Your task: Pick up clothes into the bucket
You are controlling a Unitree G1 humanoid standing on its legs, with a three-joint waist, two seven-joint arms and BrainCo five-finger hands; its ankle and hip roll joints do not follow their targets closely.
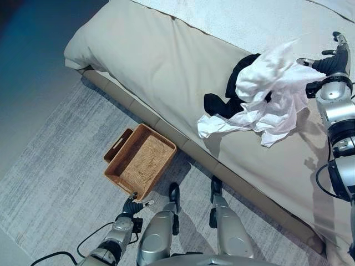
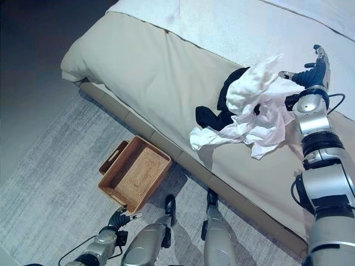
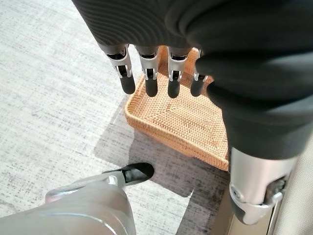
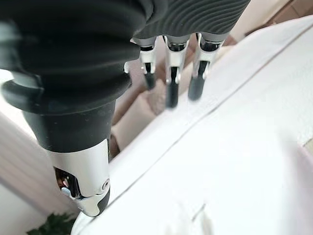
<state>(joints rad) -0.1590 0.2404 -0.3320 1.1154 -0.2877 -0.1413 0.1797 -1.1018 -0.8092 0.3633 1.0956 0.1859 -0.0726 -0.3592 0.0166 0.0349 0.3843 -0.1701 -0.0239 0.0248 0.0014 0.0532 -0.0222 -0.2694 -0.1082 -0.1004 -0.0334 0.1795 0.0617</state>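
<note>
A crumpled white garment (image 1: pixel 272 91) rises in a heap above the bed, its edge against my right hand (image 1: pixel 331 62). That hand's fingers (image 4: pixel 171 83) are straight, nothing curled round the cloth. Partly under the white one lies a black garment (image 1: pixel 236 88) on the cover. A woven brown basket (image 1: pixel 141 160) with handle slots sits on the rug beside the bed, with nothing inside. My left hand (image 1: pixel 132 206) hangs low just in front of the basket's near corner, its fingers (image 3: pixel 151 73) relaxed and holding nothing.
The bed (image 1: pixel 155 61), under a beige cover, runs diagonally across the view, with a white blanket (image 1: pixel 238 22) along its far side. A grey rug (image 1: pixel 55 166) covers the floor around the basket. The bed's brown base edge (image 1: pixel 166 130) stands close behind the basket.
</note>
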